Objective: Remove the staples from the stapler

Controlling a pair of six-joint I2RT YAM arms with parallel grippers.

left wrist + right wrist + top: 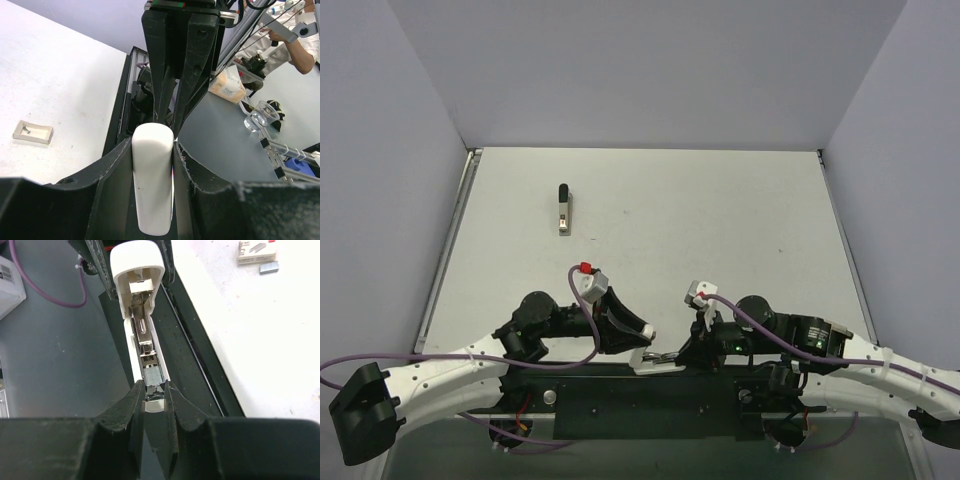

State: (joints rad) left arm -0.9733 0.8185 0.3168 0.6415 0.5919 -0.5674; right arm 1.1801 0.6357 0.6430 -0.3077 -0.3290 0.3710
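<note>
The white stapler [655, 360] is held level between my two grippers, over the black base rail at the table's near edge. My left gripper [152, 145] is shut on its rounded white rear end [152, 185]. In the right wrist view the stapler lies open, white cover [137, 262] folded back and the metal magazine bared. A short strip of silver staples [154, 374] sits at the magazine's near end. My right gripper [156, 392] is shut on the magazine's front tip, just below the staples. It also shows in the top view [685, 352], as does the left gripper [638, 345].
A small black and tan object [564, 208] lies on the white table at the far left. A staple box [256, 247] and a loose staple block [268, 268] lie on the table. A small open cardboard tray [32, 132] sits near the rail. A person works beyond the table.
</note>
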